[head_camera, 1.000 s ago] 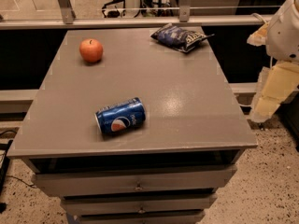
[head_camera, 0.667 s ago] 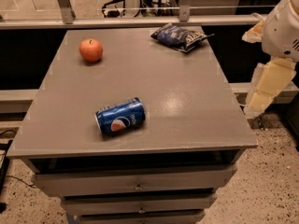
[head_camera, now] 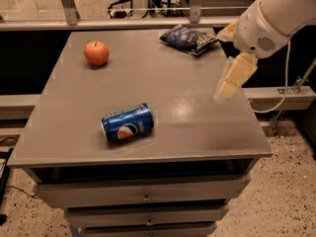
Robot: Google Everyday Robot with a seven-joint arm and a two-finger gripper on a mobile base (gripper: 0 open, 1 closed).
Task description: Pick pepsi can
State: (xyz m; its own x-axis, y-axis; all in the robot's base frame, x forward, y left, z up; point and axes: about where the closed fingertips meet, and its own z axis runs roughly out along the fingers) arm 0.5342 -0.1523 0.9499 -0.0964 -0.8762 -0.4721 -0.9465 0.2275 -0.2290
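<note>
The pepsi can (head_camera: 128, 123), blue with the round Pepsi logo, lies on its side on the grey table top (head_camera: 173, 68), near the front edge and left of the middle. My gripper (head_camera: 232, 80) hangs from the white arm (head_camera: 269, 21) above the table's right side. It is well to the right of the can, a little farther back, and apart from it. Nothing shows in the gripper.
A red apple (head_camera: 96, 53) sits at the back left of the table. A crinkled dark blue snack bag (head_camera: 189, 37) lies at the back right, close under the arm. Drawers (head_camera: 145, 197) run below the top. A metal rail (head_camera: 148, 9) stands behind the table.
The arm and gripper have moved left, from beside the table's right edge to above its right side. The can, apple and bag have not moved.
</note>
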